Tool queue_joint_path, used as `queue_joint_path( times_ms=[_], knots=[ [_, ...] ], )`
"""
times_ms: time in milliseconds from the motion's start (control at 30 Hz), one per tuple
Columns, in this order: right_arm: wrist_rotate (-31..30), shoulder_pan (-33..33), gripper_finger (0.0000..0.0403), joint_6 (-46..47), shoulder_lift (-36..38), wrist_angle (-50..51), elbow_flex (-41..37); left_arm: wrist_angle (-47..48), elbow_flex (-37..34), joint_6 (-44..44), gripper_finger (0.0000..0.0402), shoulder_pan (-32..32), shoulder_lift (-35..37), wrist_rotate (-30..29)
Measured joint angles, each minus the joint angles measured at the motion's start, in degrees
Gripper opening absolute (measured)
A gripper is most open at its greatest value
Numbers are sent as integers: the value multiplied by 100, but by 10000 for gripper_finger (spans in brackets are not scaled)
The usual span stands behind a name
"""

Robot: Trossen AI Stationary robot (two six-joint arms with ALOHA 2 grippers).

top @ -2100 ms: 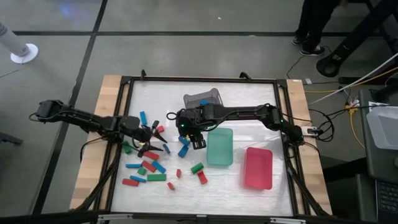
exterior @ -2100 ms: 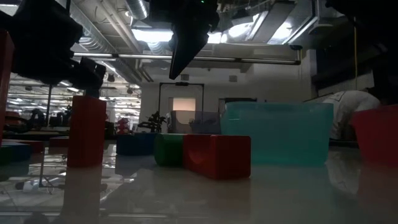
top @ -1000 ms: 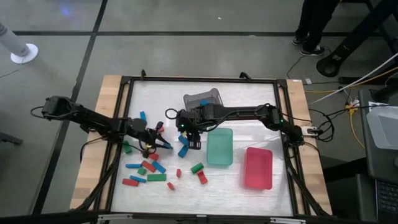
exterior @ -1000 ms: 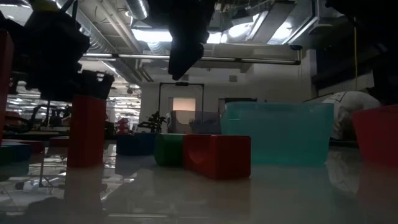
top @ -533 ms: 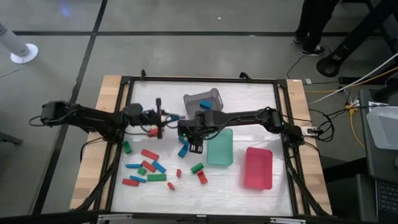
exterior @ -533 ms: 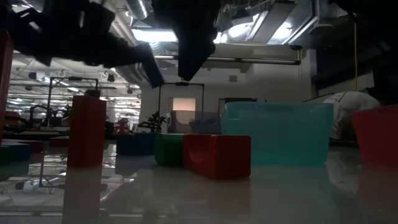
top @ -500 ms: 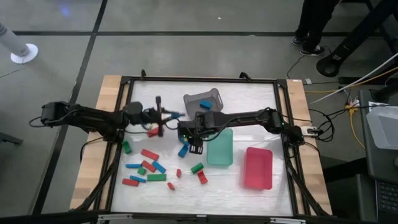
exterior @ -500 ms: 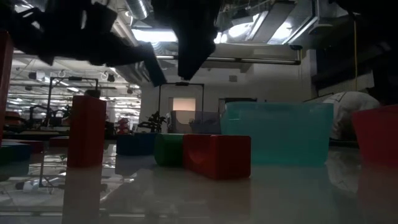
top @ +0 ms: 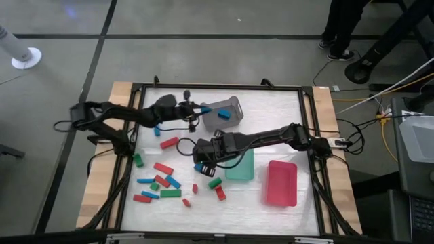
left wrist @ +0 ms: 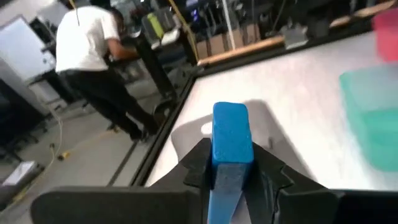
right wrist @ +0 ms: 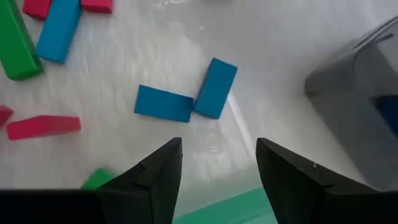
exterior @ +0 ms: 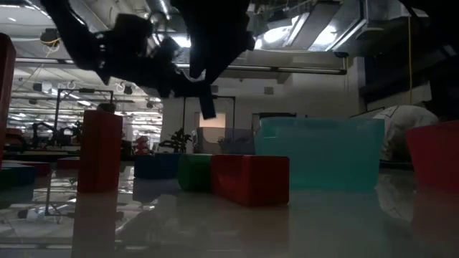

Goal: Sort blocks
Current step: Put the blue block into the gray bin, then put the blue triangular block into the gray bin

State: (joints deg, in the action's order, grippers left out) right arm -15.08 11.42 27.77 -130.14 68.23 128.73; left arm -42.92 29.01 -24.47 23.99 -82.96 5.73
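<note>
You had the left gripper (top: 192, 112) clamped on a blue block (left wrist: 231, 146) at the grey slatted basket (top: 225, 112) near the counter's (top: 271, 108) twelve o'clock, apparently to drop it there, while the right gripper (right wrist: 219, 165) hung wide and empty over two blue blocks (right wrist: 186, 98) at centre.

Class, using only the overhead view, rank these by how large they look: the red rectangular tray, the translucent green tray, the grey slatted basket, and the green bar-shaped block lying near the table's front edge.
1. Red rectangular tray, fully visible.
2. Translucent green tray, though the right arm hides part of it, so first and second are unsure.
3. Grey slatted basket.
4. Green bar-shaped block, clearly smallest.
</note>
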Motion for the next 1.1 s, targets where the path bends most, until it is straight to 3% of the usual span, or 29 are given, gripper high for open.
queue_joint_path(
  times_ms=[233, 400, 733, 933, 1100],
  knots=[
    [-212, 124, 204, 512, -53, -143, 2, 40, 332, 198, 110, 39, -497, -3],
    [-315, 138, 204, 824, -131, -117, -2, 280, 367, 488, 163, 37, -244, -99],
    [-726, -25, 204, 941, -593, -428, -7, 3972, 368, 73, 180, -4, 2395, -340],
    [-574, -350, 204, 924, -830, -837, 0, 5326, 367, 1276, 180, -193, 3847, -322],
    [100, -604, 204, 924, -1067, -972, -2, 6129, 365, 2177, 180, -444, 4577, -139]
  ],
)
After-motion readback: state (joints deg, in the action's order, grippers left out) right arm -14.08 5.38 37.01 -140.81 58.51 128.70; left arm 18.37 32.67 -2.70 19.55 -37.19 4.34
